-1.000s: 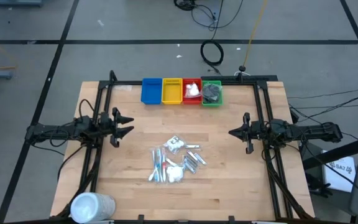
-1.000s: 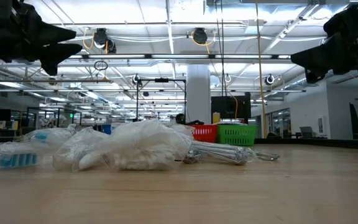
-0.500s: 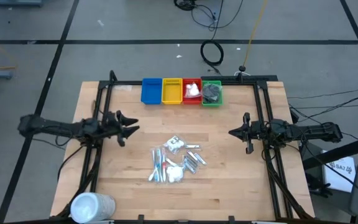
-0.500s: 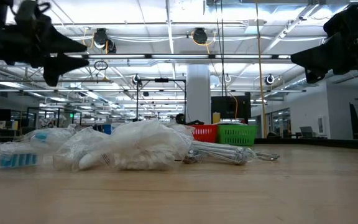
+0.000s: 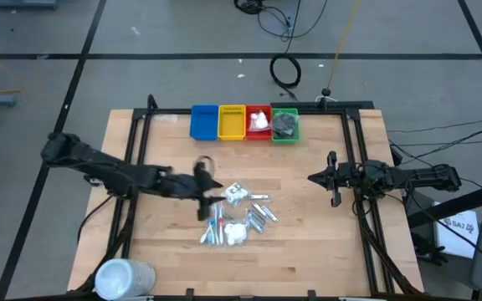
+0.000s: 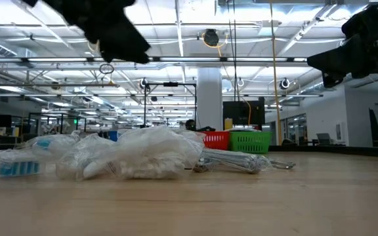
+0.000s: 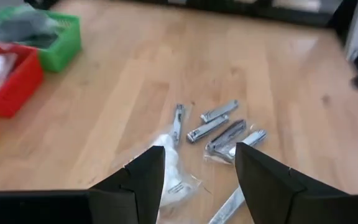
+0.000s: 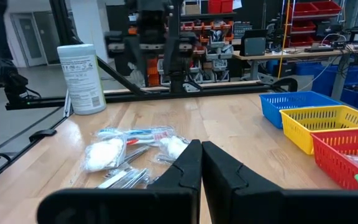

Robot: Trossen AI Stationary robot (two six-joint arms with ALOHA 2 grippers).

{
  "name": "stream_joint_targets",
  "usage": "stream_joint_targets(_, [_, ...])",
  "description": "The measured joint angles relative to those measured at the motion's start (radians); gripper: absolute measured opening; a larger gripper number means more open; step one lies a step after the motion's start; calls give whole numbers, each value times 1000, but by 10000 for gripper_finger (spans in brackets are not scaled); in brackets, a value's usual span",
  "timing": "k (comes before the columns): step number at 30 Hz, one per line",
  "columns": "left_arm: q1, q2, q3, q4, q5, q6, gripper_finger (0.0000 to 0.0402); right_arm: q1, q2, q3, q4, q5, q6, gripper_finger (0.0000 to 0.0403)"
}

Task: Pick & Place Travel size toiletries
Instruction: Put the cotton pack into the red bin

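At upper centre, the red bin (image 5: 258,123) is holding white packets (image 5: 260,122), the green bin (image 5: 285,124) dark discs (image 5: 285,123); the left pincer (image 5: 208,189) is hanging open and empty, the right pincer (image 5: 315,178) sitting closed, empty.

Grey concrete floor (image 5: 182,33) around table, crossed by dark lines. Black cable coil (image 5: 286,72) on floor behind table. Pale wood tabletop (image 5: 308,242). Beyond table: open industrial hall, white column (image 6: 209,98), rows of ceiling strip lights (image 6: 176,26). Shelving with red bins (image 8: 309,9), possibly workbench (image 8: 272,59) below.
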Motion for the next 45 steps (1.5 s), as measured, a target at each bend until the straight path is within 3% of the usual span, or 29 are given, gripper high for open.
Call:
stream_joint_targets(6, [11, 235, 247, -187, -2, -17, 191, 0, 0, 0, 0, 0, 0, 4])
stream_joint_targets(12, [40, 413, 390, -298, -2, -33, 191, 0, 0, 0, 0, 0, 0, 4])
stream_joint_targets(17, [90, 523, 439, -404, 8, -219, 214, 0, 0, 0, 0, 0, 0, 4])
stream_joint_targets(24, [138, 569, 442, -441, 83, -201, 288, 0, 0, 0, 0, 0, 0, 4])
stream_joint_targets(29, [138, 581, 444, -440, 63, -163, 309, 0, 0, 0, 0, 0, 0, 4])
stream_joint_targets(37, [138, 623, 444, -436, 62, -157, 287, 0, 0, 0, 15, 1, 0, 4])
stream_joint_targets(45, [138, 629, 443, -408, 61, -157, 232, 0, 8, 0, 31, 1, -8, 4])
